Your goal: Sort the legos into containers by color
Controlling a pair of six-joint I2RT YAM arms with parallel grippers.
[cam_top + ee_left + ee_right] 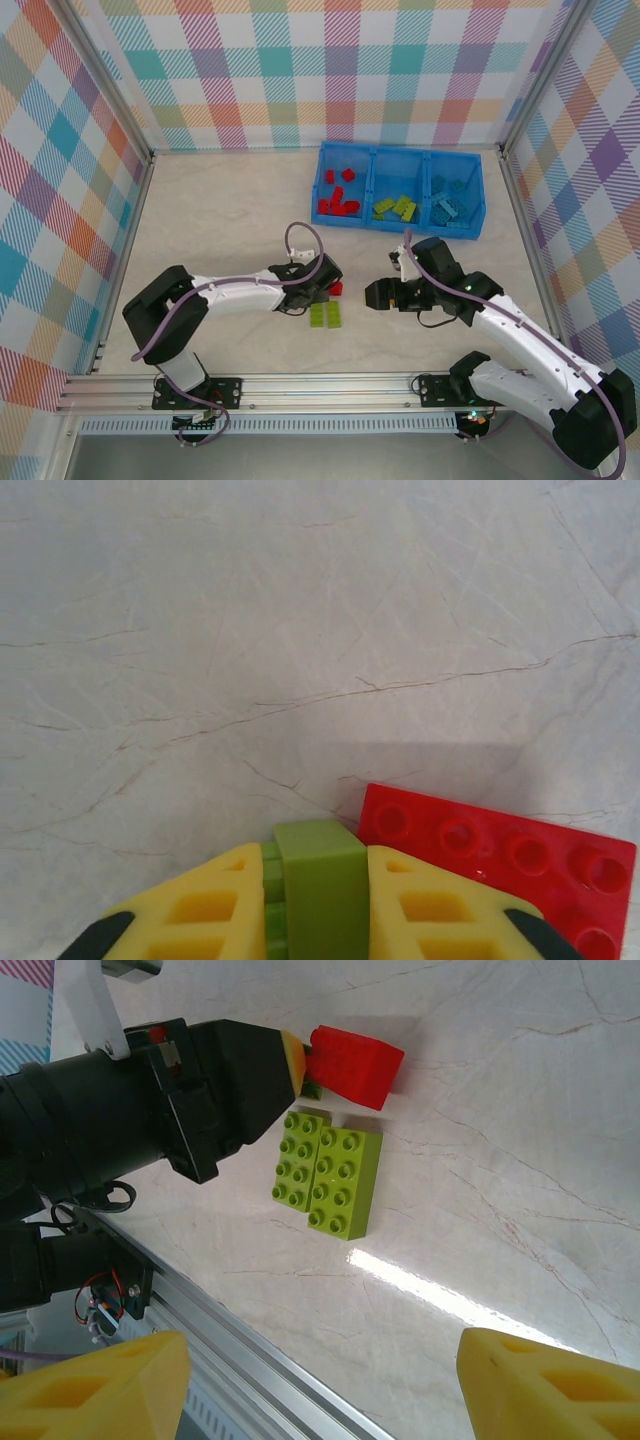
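Note:
My left gripper point(318, 865) is shut on a lime green lego point(318, 852), which stands edge-up between the yellow pads just above the table. A red lego point(500, 865) lies right beside it point(336, 289). In the right wrist view, two more lime green legos point(298, 1157) point(345, 1180) lie flat side by side below the left gripper point(326, 291). My right gripper point(320, 1400) point(374, 293) hovers open and empty to their right. The blue tray point(400, 230) at the back holds red legos point(338, 205) in the left container, green ones point(397, 207) in the middle, and blue ones point(447, 205) on the right.
An aluminium rail point(300, 390) runs along the near table edge, also low in the right wrist view point(250, 1330). Checkered walls close in the left, back and right sides. Bare marble-patterned tabletop point(220, 220) stretches left of the tray.

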